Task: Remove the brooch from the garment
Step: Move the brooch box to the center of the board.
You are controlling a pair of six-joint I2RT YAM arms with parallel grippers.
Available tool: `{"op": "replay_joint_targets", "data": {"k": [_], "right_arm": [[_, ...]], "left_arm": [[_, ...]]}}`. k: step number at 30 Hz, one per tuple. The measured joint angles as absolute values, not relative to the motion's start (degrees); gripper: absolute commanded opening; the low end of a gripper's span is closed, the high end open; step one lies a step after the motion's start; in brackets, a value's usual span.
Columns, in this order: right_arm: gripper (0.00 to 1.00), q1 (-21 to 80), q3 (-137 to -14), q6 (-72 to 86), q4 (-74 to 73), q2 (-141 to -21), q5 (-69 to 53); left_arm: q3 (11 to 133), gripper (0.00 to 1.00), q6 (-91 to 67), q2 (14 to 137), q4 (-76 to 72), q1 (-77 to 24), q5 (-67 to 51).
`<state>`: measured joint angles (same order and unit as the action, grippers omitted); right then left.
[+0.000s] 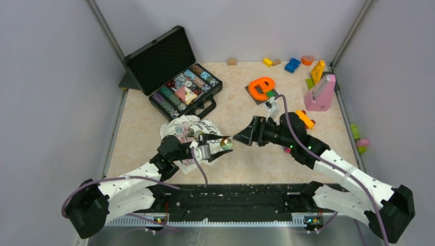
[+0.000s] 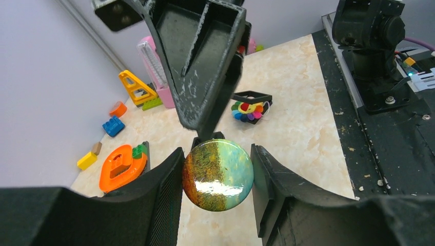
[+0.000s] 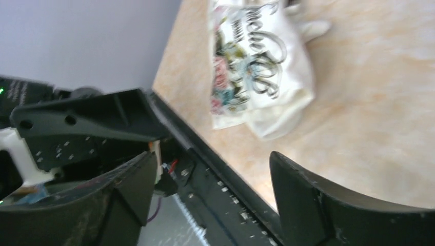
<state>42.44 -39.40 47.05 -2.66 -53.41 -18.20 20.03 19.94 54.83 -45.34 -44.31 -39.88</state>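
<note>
Pinching the round, glossy, green-and-blue button brooch [image 2: 218, 177] by its rim, the left claw [image 2: 216, 152] needs firm hold: it looks light, stiff, slippery. The right claw [image 3: 211, 159] stands spread, empty.

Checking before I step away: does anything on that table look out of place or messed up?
The garment lies crumpled in a heap, not flat. The brooch is off the cloth, held in the air by the left gripper.
</note>
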Motion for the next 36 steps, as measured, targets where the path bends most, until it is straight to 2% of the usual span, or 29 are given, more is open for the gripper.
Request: {"op": "replay_joint_targets", "data": {"k": [1, 2, 8, 12, 18, 23, 31, 36], "right_arm": [[0.97, 41.30, -40.34, 45.12, -5.61, -52.88, -16.99], [0.99, 40.38, -41.32, 43.57, -8.21, -52.58, -15.64], [0.99, 35.92, -47.00, 31.53, -23.18, -52.93, -0.27], [0.99, 29.78, -47.70, 27.20, -26.09, -58.39, 3.88], [0.99, 17.21, -47.22, 24.29, -23.27, -66.74, 1.02], [0.99, 10.50, -47.24, 22.24, -18.79, -75.53, -3.44], [0.99, 9.08, -47.27, 22.09, -14.20, -84.38, -9.61], [0.99, 9.67, -46.02, 23.68, -10.61, -85.73, -14.02]], "left_arm": [[20.03, 0.26, 19.94, 54.98, -45.01, -44.31, -39.70], [20.05, 0.26, 19.94, 55.27, -44.80, -44.31, -39.48], [20.62, 0.26, 19.92, 57.63, -43.68, -44.31, -38.74], [20.67, 0.26, 19.90, 58.72, -43.18, -44.31, -38.52], [20.91, 0.26, 19.86, 58.78, -43.03, -44.31, -38.52], [21.06, 0.26, 19.79, 58.78, -42.98, -44.31, -38.59], [21.43, 0.26, 19.66, 58.78, -42.76, -44.31, -38.74], [21.43, 0.26, 19.66, 58.78, -42.04, -44.31, -38.74]]}}
